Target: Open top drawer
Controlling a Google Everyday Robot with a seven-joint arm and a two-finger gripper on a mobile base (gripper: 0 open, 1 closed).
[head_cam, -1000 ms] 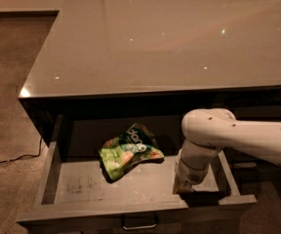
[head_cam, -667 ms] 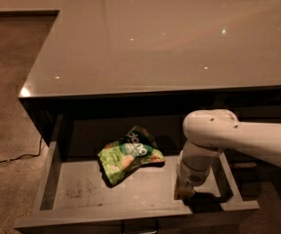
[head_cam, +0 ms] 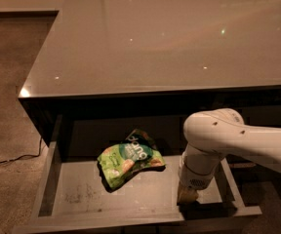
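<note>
Top drawer (head_cam: 145, 201) stands wide open under the glossy countertop (head_cam: 155, 43), with a green snack bag (head_cam: 129, 159) lying on its scuffed grey floor. The white arm (head_cam: 238, 140) reaches down at right, its gripper (head_cam: 187, 195) low in the drawer's front right corner.

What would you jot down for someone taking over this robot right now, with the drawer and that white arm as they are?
Pincer: down inside the top drawer, at its front right corner, close to the front panel.
Top drawer: pulled well out from under the counter. A green snack bag lies on its floor, apart from the pincer.
Done: the drawer looks open.
Left: probably only lifting the arm clear without catching the front panel.
</note>
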